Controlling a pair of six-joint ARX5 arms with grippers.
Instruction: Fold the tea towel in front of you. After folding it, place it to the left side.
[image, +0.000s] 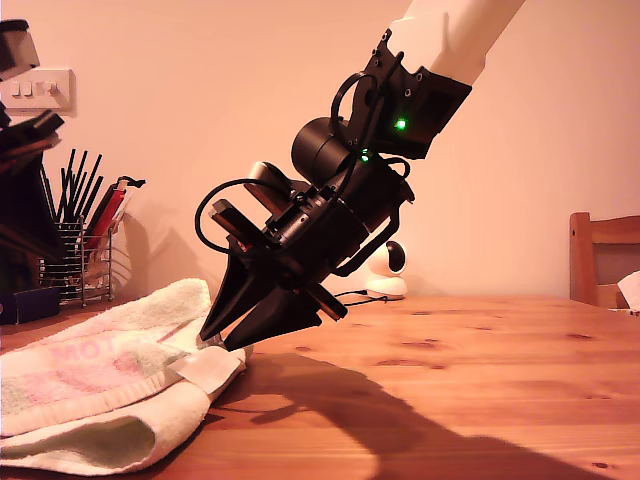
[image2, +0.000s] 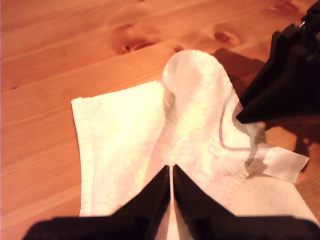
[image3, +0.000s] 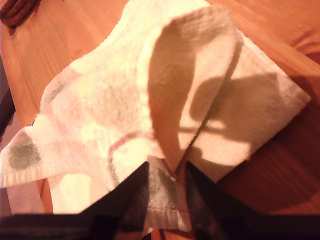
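My second gripper pinches the cream-white fluffy terry tea towel (image: 100, 390) on the wooden table (image: 450, 380).

The towel lies at the exterior view's lower left, partly doubled over, with pinkish marks on its upper face and a white label tab at its near edge. In that view one black arm descends from the upper right, and its gripper tips meet the towel's edge just above the tab. My first gripper (image2: 171, 172) is empty over the cloth, the jaws almost touching. My second gripper (image3: 167, 170) grasps a towel edge between slightly parted jaws, and a fold stands up directly ahead of it. Behind the arm in the exterior view stand a small white round camera (image: 388, 268) and a wire utensil holder (image: 88, 255).
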